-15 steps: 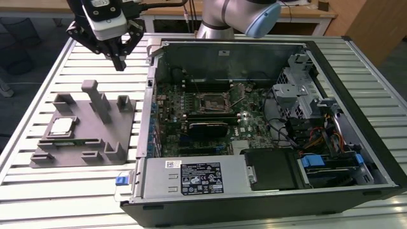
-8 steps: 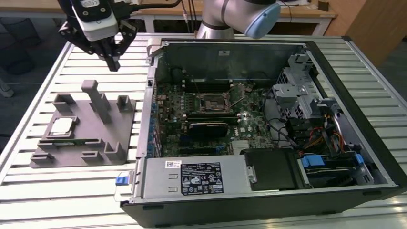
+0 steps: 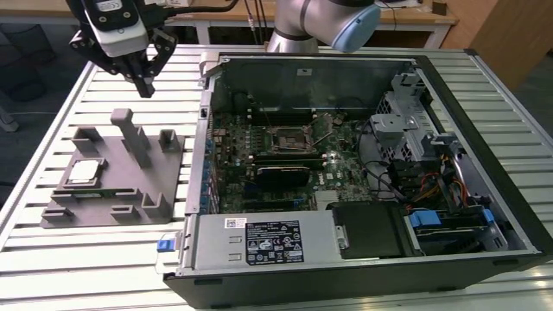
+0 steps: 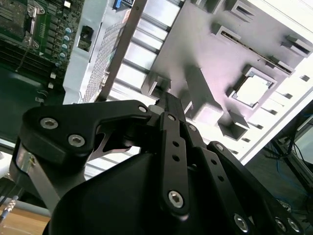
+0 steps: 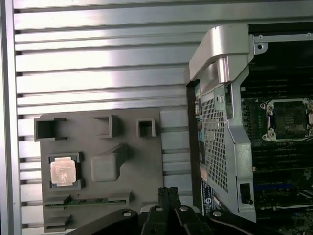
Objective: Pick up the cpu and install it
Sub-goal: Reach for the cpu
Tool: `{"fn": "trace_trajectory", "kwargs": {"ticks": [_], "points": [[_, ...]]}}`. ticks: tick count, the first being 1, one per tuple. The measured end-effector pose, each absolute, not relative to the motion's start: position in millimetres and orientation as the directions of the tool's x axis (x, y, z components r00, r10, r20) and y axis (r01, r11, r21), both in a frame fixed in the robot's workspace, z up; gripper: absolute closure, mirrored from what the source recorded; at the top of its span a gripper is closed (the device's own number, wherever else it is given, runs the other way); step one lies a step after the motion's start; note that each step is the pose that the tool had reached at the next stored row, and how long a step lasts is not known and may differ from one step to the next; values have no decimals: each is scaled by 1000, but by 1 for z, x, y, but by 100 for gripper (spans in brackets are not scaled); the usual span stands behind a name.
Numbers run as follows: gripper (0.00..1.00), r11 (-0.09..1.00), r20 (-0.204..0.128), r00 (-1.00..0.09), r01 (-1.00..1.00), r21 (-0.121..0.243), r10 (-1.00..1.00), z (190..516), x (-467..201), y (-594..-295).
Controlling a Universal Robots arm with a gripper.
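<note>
The fingers are hanging pressed together, gripping nothing, above the slatted surface.
The cpu is lying flat in a square recess of the grey fixture, well apart from the fingers, its silvery top facing up. The black socket is sitting on the green board inside the open computer case, which is standing just beside the fixture on the exterior view's right.
</note>
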State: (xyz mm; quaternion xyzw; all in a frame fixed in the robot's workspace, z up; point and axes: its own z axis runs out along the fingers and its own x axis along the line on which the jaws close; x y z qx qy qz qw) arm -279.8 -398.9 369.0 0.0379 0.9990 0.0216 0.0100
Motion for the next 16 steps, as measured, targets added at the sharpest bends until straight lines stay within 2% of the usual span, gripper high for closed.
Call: {"fn": "trace_trajectory", "kwargs": {"ticks": [16], "points": [[89,996,-7,-997,76,43,76,367,-295,-399]]}}
